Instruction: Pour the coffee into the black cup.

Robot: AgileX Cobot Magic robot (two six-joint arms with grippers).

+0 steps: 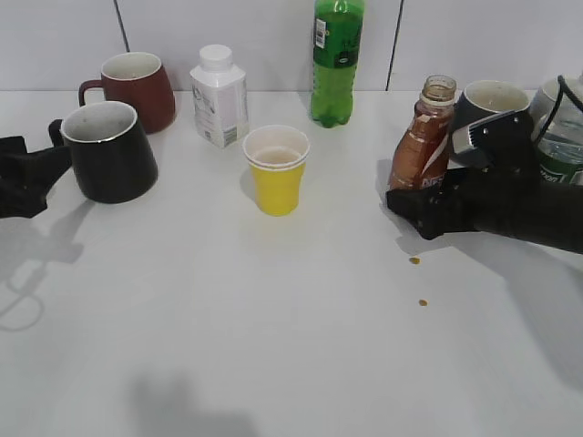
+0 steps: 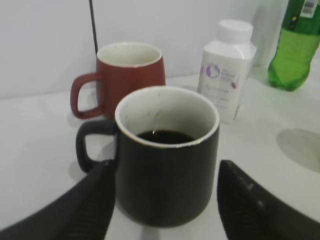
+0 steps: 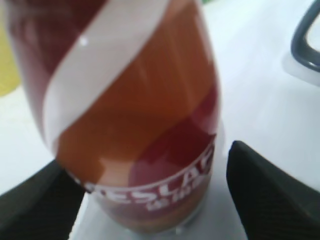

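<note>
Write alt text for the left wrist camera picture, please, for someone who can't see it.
A glossy black cup with dark coffee inside stands on a white table between two open black gripper fingers. Behind it are a dark red mug, a white bottle and a green bottle.

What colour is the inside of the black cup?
White, with dark coffee at the bottom of the black cup; the left wrist view shows it best.

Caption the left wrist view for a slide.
Open left pincer flanks the black cup, dark coffee already inside; red mug behind.
</note>
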